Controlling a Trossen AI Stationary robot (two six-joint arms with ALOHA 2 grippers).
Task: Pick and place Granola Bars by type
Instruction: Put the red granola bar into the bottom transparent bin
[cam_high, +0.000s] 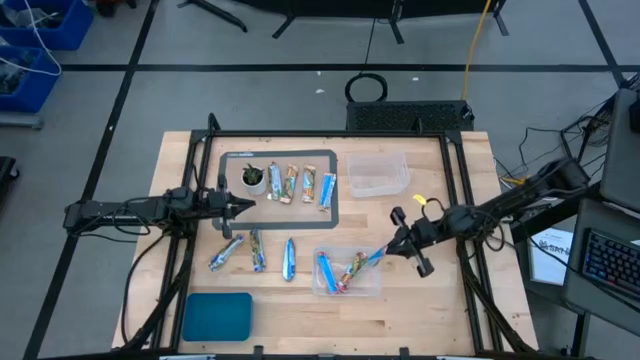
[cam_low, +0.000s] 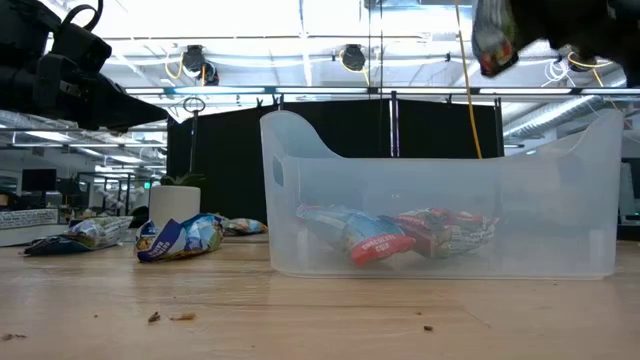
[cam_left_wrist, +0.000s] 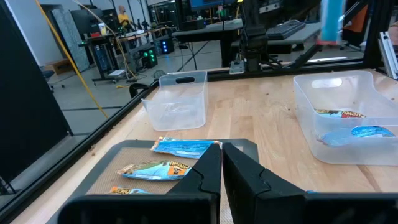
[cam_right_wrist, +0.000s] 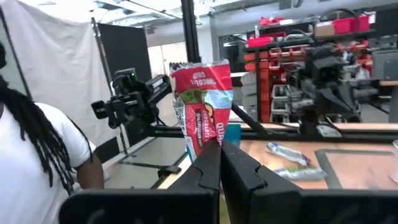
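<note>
Both pincers are shut: right pincer (cam_right_wrist: 221, 149) grips a granola bar (cam_right_wrist: 202, 106), left pincer (cam_high: 246, 206) holds nothing

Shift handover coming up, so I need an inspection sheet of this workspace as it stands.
Surface: wooden table, crumbs near the front edge.
Job's things: granola bars on the mat; three loose bars; some in the near bin; far bin empty.
Clutter: potted plant, teal lid.
Hands: left hand shut, empty; right hand shut on a bar above the near bin.
Cables: yellow cable.
Surroundings: person beside table.
</note>
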